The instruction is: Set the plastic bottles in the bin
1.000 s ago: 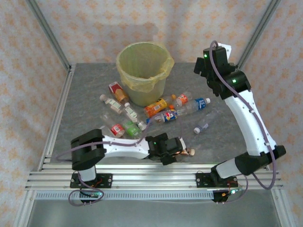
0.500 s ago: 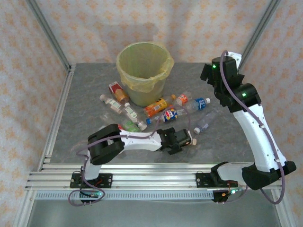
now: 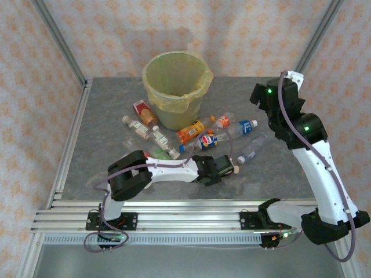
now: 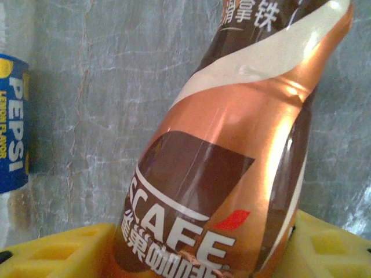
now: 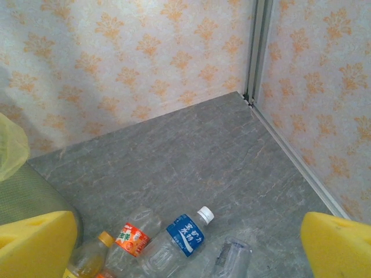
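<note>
The left gripper is sitting partly open, its yellow pads flanking a glossy bronze coffee bottle; whether it is gripping, I cannot tell. The right gripper is gaping wide, holding nothing. Clear plastic bottles are lying on the marbled grey table before the round bin with its bag lining.

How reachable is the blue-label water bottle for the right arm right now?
Probably yes. The right end effector hangs open above the blue-label water bottle with nothing between them. The orange-label bottle lies close alongside, so a clean grasp may be tight.

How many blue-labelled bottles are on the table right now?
2. The Pepsi bottle lies near the bin, to its front-right; the white-capped bottle lies further right. Others may be hidden.
</note>
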{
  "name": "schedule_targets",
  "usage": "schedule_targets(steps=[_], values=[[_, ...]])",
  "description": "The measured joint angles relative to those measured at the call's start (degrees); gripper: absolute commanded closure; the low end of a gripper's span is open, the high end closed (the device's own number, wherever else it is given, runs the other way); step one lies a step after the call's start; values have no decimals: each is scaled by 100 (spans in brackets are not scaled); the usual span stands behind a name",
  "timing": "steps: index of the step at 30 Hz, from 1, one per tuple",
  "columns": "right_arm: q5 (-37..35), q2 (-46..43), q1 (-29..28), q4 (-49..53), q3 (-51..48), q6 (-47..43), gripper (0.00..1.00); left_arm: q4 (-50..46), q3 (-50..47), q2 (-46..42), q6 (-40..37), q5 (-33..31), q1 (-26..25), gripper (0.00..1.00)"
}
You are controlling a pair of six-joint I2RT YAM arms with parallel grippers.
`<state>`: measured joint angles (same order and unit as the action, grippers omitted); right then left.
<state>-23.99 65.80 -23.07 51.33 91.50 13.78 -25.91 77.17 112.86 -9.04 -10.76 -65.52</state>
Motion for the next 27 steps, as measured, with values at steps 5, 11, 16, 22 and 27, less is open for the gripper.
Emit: schedule_targets(steps=[5,11,16,22,27], values=[[199,-166,0,-15,-197,39,1,-308,7,-734,107,-181,-46,52],[306,-437,0,22,-468,155,1,-437,146,-2122,417,-654,-114,52],[343,-686,0,83,-704,260,1,-435,260,-3071,680,-1207,-109,52],[345,-748,0,131,-933,361,1,-428,573,-3654,931,-1663,208,52],[345,-748,0,140,-1121,450,1,-387,898,-3832,1038,-1932,688,52]])
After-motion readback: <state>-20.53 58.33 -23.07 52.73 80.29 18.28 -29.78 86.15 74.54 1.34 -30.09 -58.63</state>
